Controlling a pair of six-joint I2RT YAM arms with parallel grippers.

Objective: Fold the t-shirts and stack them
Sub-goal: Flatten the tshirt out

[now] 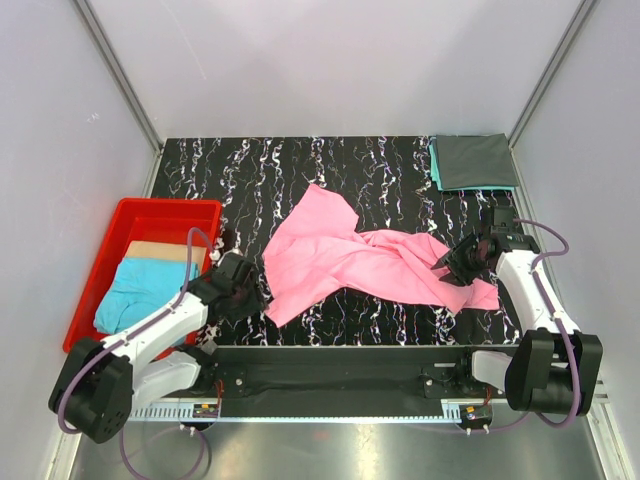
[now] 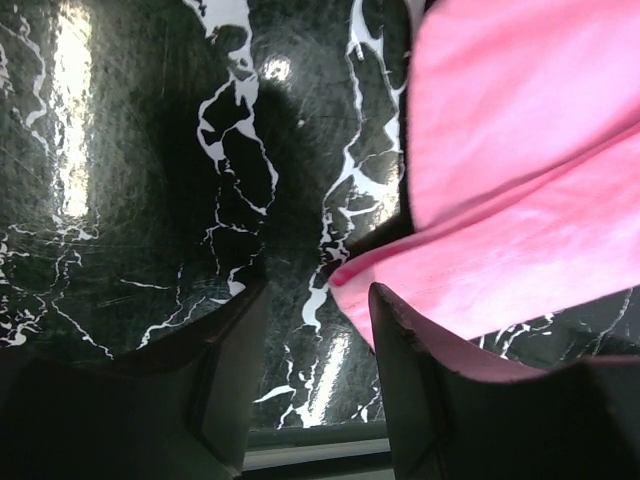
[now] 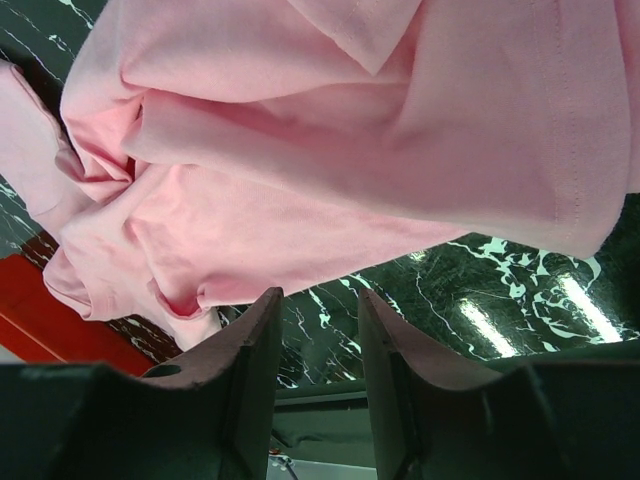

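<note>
Pink t-shirt [image 1: 350, 262] between left hand [image 2: 318, 290] and right hand [image 3: 318, 295], both part-spread and empty.

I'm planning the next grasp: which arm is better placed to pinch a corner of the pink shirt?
Left, likely. The left gripper stands open with a corner of the pink shirt just ahead of it. The right gripper, also open, faces only bunched folds.
</note>
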